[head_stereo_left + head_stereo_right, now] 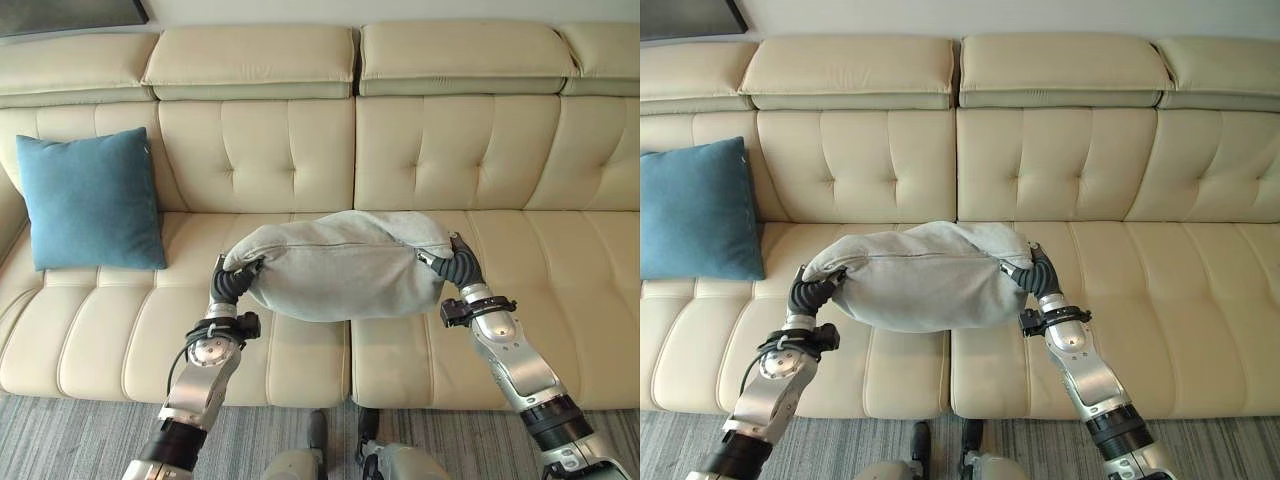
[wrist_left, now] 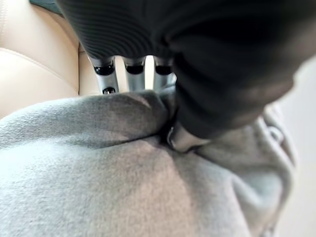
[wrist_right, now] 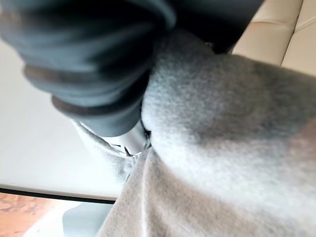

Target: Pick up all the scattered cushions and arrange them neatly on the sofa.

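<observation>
A grey cushion point(image 1: 340, 265) hangs lengthwise just above the middle of the cream sofa's seat point(image 1: 540, 300), held at both ends and sagging a little between them. My left hand point(image 1: 232, 283) grips its left end; in the left wrist view the thumb point(image 2: 185, 140) digs into the grey cloth point(image 2: 123, 173) while the fingers point(image 2: 104, 66) reach behind the edge. My right hand point(image 1: 458, 265) clamps the right end, with the thumb point(image 3: 131, 140) pressed into the fabric point(image 3: 237, 123). A blue cushion point(image 1: 90, 200) leans upright against the backrest at the sofa's left end.
The sofa has a tufted backrest point(image 1: 450, 150) and padded headrests point(image 1: 255, 60) along the top. A grey striped carpet point(image 1: 80, 440) lies in front of the seat edge. The seat to the right of the grey cushion holds nothing.
</observation>
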